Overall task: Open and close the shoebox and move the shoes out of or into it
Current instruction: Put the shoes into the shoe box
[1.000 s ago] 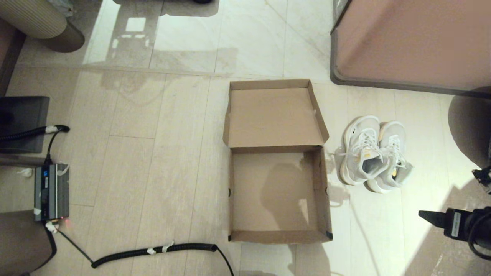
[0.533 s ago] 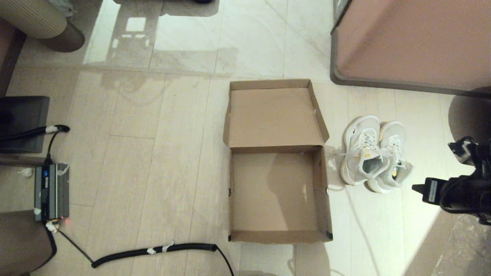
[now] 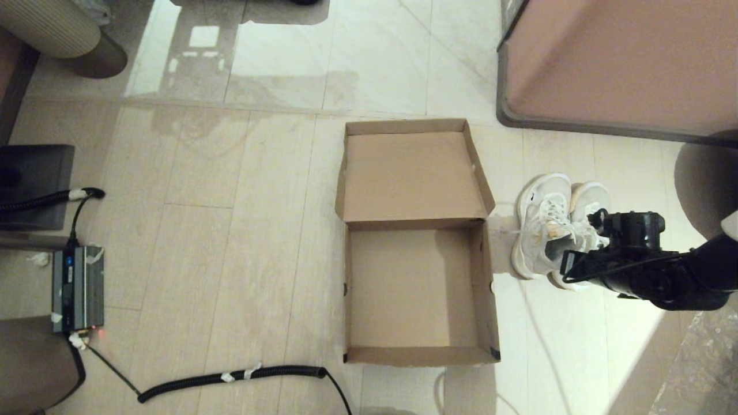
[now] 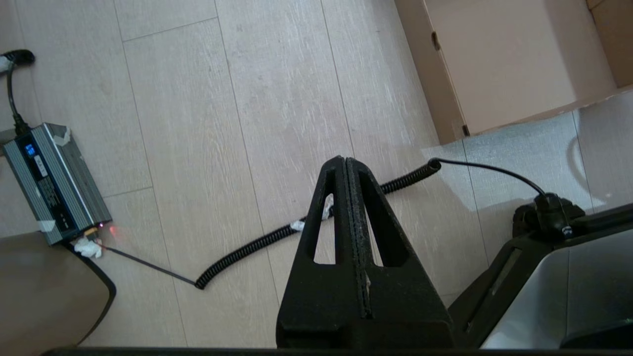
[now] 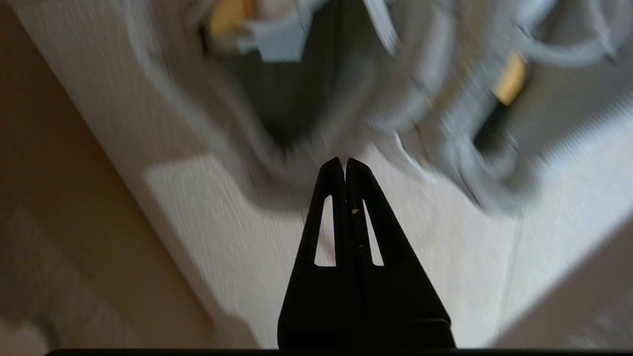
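**Closing on the shoes from their heel end**

Reaching in from the robot's right, the right gripper (image 3: pixel 568 263) hung above the heel end of the shoes (image 3: pixel 548 230), its two fingers pressed flat together with nothing between them — the right wrist view showed the tips meeting in a single line, pointed at the dark opening of the nearer sneaker. The pair stood side by side on the floor, touching each other, just beside the right wall of the shoebox (image 3: pixel 487 288). Their long axes ran away from the robot, toes toward the far end, heels toward the robot, roughly parallel to the box's right wall.

That was the relation the coming move seemed to turn on: the shoes lay directly ahead of the right gripper's tips, along its line of approach, and the box lay to their left. The shoebox itself stood open and empty, its flap lid (image 3: pixel 412 173) folded back flat on the far side, so nothing blocked a carry across the wall.

The left gripper (image 4: pixel 346 165) hung well apart from all this, fingers likewise closed on nothing, above a coiled black cable (image 4: pixel 316 222) on the floor on the box's left side. The right arm was plainly the nearer one — it would probably have to spread its fingers before it could take a heel collar.
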